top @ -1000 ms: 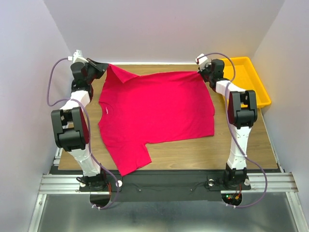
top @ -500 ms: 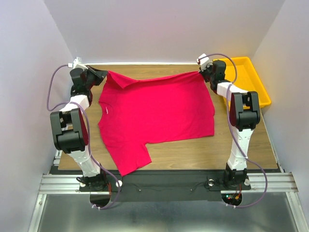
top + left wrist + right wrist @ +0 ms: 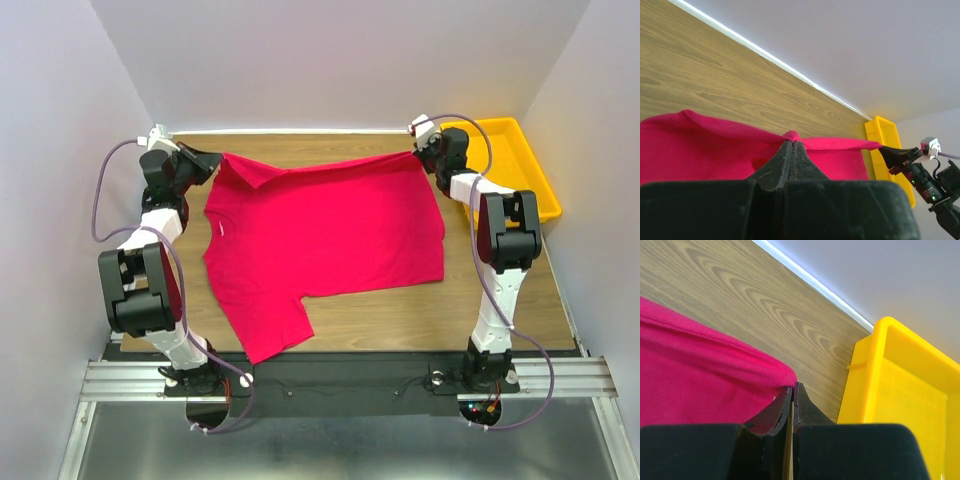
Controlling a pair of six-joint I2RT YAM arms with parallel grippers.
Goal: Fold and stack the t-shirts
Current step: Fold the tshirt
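Observation:
A crimson-red t-shirt [image 3: 320,230] lies spread on the wooden table, its small white neck label at the left and one sleeve reaching the near edge. My left gripper [image 3: 215,157] is shut on the shirt's far left corner, with the cloth [image 3: 705,145] pinched between its fingertips. My right gripper [image 3: 417,151] is shut on the shirt's far right corner [image 3: 715,375]. The far edge is pulled taut between the two grippers and lifted a little off the table.
A yellow plastic tray [image 3: 515,165] stands at the far right of the table, close beside my right gripper; it also shows in the right wrist view [image 3: 900,390] and the left wrist view [image 3: 882,140]. The back wall is just behind both grippers.
Both grippers have moved only a little, and the shirt's far edge is about as taut as before. The left arm has shifted further left.

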